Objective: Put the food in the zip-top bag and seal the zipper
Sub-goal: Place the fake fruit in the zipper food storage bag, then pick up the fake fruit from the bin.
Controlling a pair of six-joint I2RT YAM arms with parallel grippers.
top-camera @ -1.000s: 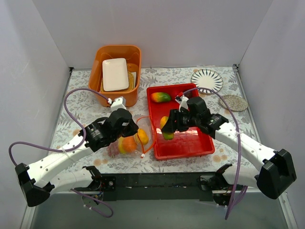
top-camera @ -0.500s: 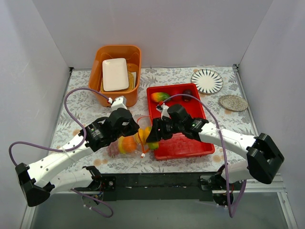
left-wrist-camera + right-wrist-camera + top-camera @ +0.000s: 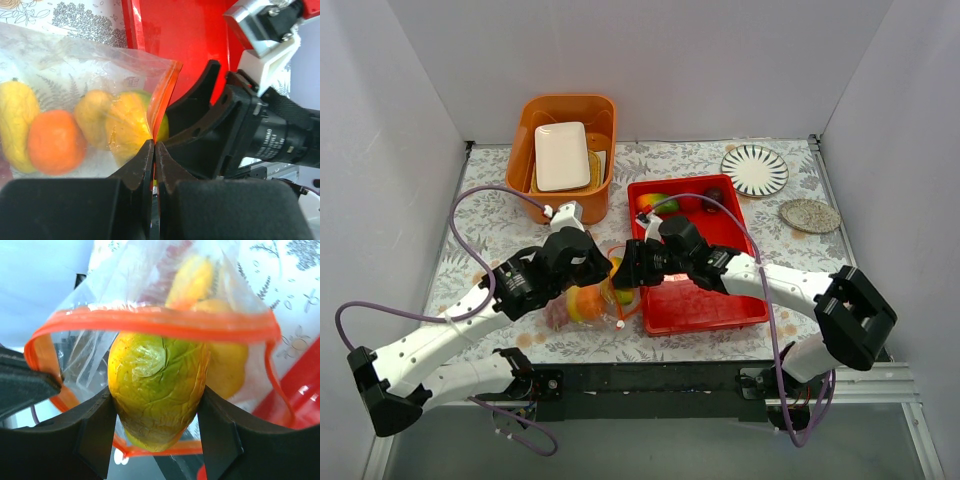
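1. Left end effector (image 3: pixel 154 152), closed, pinches the bag (image 3: pixel 582 303) by its rim, just left of centre in the top view.
2. Right end effector (image 3: pixel 156 427) grips a mango (image 3: pixel 157 380) at the bag's mouth.
3. The film looks flimsy and slippery; the stiffer zipper (image 3: pixel 150 320) seems the better hold.

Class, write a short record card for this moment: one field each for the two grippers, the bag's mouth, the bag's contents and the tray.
Left gripper: shut on the zip-top bag at its mouth edge
Right gripper: shut on a yellow-green mango, at the bag's mouth
Zipper: open, ringing that mango
In bag: an orange and yellow pieces
Red tray: holds one mango and a dark ball
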